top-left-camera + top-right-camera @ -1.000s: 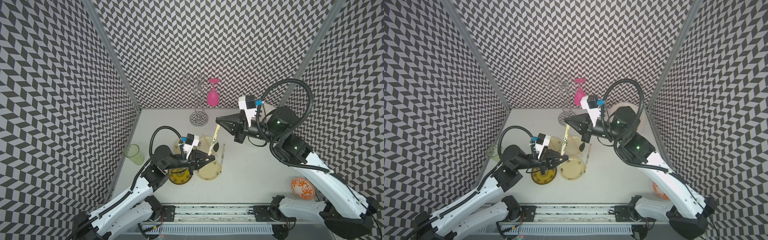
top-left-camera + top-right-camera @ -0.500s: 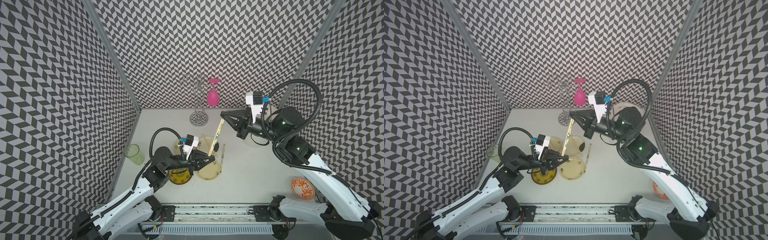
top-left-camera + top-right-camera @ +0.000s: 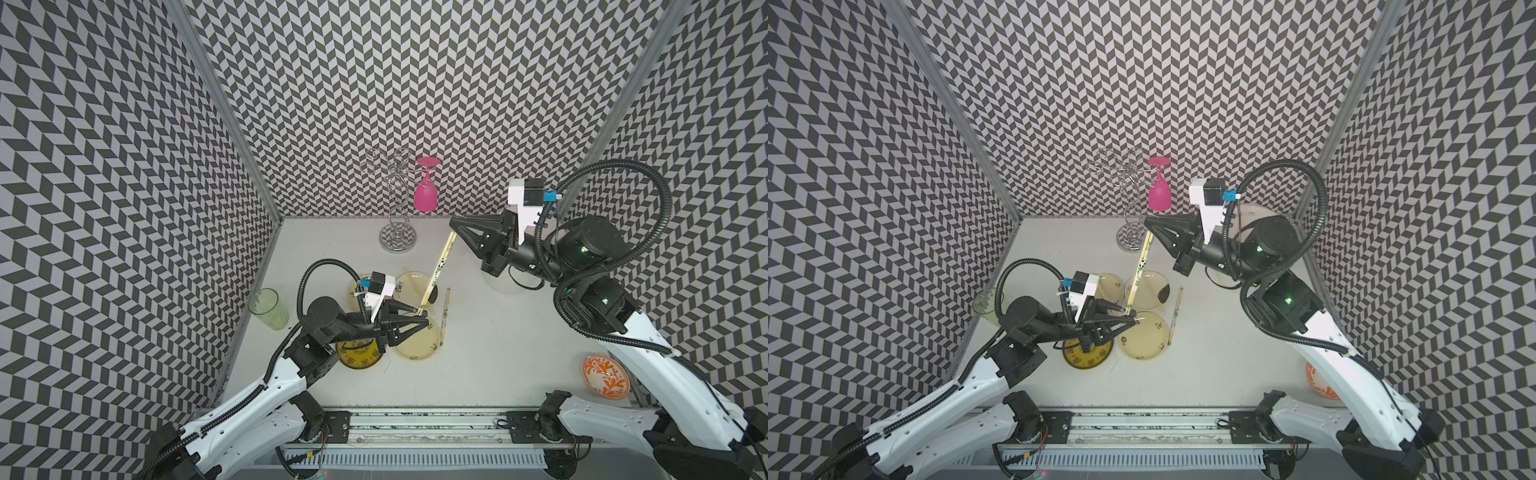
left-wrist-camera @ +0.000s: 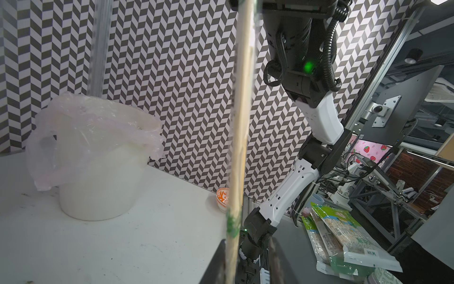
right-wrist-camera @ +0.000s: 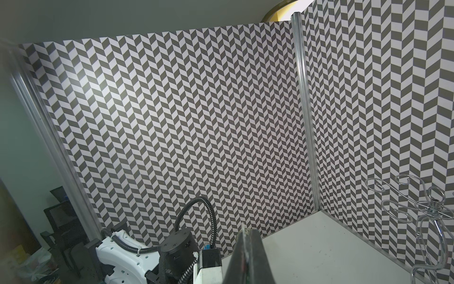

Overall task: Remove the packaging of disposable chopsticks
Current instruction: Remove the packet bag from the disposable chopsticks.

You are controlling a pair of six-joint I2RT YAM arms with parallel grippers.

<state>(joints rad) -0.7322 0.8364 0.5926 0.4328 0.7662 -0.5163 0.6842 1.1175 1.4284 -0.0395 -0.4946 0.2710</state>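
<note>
Right fingers have drawn up and back toward the rear since a second ago, carrying the upper end of the packaging with them. Over the same interval the left fingers have parted a little. Right: pressed fully together on the sleeve's top tip, with a sliver of clear plastic showing there in the right wrist view. Left: slightly apart, straddling the green-printed lower end, apparently not pinching. The disposable chopsticks appear to sit inside the sleeve. It hangs clear of the surface, steeply tilted, its long axis running from the left fingers up to the right. Judgement: stripping needs a pull along that axis. The left arm is nearer the sticks' lower end and should pinch wood, not plastic.
</note>
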